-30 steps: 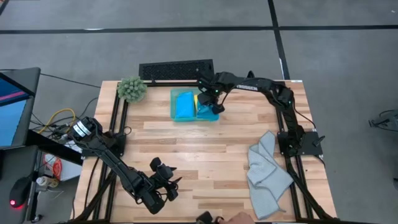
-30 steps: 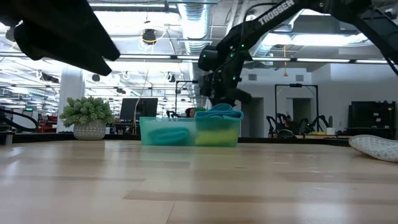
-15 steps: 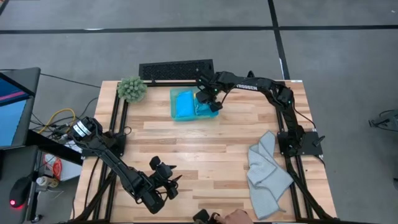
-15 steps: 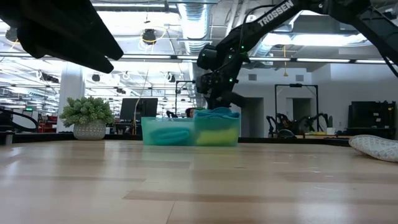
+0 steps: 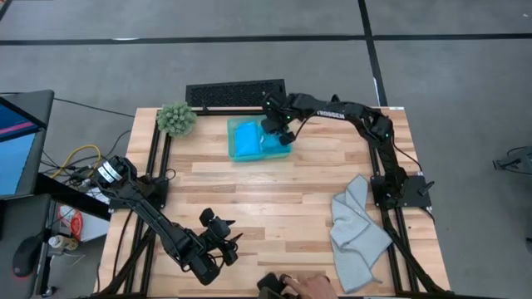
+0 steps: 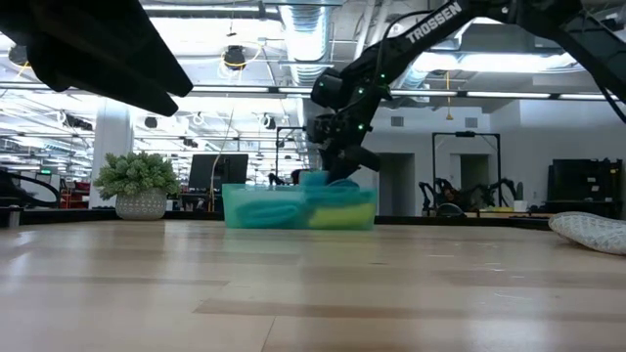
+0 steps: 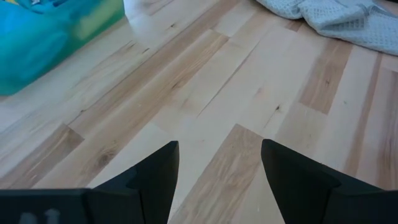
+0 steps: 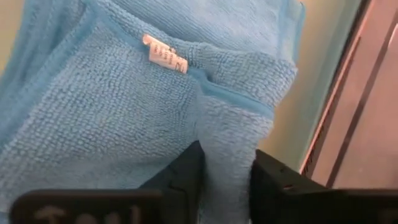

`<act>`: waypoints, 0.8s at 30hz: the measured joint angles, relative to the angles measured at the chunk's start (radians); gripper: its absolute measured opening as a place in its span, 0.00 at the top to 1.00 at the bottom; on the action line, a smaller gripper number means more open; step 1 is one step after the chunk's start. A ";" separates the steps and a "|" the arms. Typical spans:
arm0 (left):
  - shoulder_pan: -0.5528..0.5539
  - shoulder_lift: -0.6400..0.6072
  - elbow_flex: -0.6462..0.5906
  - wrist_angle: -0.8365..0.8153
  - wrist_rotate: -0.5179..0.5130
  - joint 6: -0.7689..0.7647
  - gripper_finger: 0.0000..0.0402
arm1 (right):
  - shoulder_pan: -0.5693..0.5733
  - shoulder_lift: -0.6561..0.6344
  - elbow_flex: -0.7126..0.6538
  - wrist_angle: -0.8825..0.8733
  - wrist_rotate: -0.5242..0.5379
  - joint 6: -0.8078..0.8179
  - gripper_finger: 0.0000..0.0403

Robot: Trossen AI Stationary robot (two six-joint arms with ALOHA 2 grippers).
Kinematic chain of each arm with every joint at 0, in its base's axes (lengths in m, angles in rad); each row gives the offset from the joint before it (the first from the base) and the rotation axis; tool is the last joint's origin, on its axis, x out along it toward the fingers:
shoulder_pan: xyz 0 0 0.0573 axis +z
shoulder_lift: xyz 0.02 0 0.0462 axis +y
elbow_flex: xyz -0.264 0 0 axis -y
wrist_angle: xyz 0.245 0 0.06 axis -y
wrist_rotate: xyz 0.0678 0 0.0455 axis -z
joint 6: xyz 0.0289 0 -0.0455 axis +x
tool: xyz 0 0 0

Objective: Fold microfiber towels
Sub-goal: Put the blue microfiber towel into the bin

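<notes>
A teal tray [image 5: 234,154] stands at the table's far middle. One blue towel [image 5: 246,139] lies folded in its left compartment. My right gripper [image 5: 279,133] reaches down into the right compartment, letting go of a second blue towel [image 8: 124,106] that lies over the yellow towel [image 6: 344,211]. The light grey towel [image 5: 357,231] lies crumpled on the table at the near right. My left gripper [image 5: 219,242] is open and empty above the table's near left; its wrist view shows its fingers apart [image 7: 217,180]. My right gripper is opening around a raised fold of the blue towel [image 8: 227,127] between its two fingers, next to a hemmed edge and a white tag. The fingers come from above, pointing down into the tray. The towel rests in the right compartment on the yellow towel.
A fuzzy green plant ball [image 5: 175,119] stands at the far left corner. A black slotted panel [image 5: 235,93] lies along the far edge. A person's hand [image 5: 306,288] shows at the near edge. Bare wood lies between the tray and the grey towel.
My right gripper has stayed at the tray's right compartment with the blue towel, shifting slightly toward the far edge. The blue towel now sits lower and covers the yellow towel, which showed beside it from above a second ago. The person's hand has come further in.
</notes>
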 joint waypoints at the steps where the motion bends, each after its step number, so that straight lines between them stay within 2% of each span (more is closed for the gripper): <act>1: 0.000 0.000 0.000 0.000 0.000 0.000 0.45 | -0.002 0.000 0.000 0.006 0.001 0.004 0.65; 8: 0.000 0.000 0.000 -0.004 -0.009 -0.002 0.45 | -0.006 -0.018 0.000 0.097 0.118 0.013 0.37; 11: 0.000 0.000 0.000 -0.006 -0.018 -0.001 0.45 | 0.001 -0.044 0.000 0.060 0.140 0.058 0.32; 13: 0.000 0.000 0.000 -0.011 -0.020 0.002 0.45 | 0.004 -0.065 0.000 0.026 0.093 0.111 0.31; 15: 0.000 0.000 0.000 -0.022 -0.021 0.002 0.45 | -0.004 -0.095 0.000 -0.035 -0.031 0.193 0.31; 17: 0.000 0.001 0.000 -0.028 -0.025 0.001 0.45 | -0.011 -0.104 0.004 -0.037 -0.108 0.257 0.33; 24: 0.000 0.001 0.000 -0.029 -0.042 -0.001 0.45 | -0.024 -0.040 -0.002 -0.090 -0.135 0.343 0.38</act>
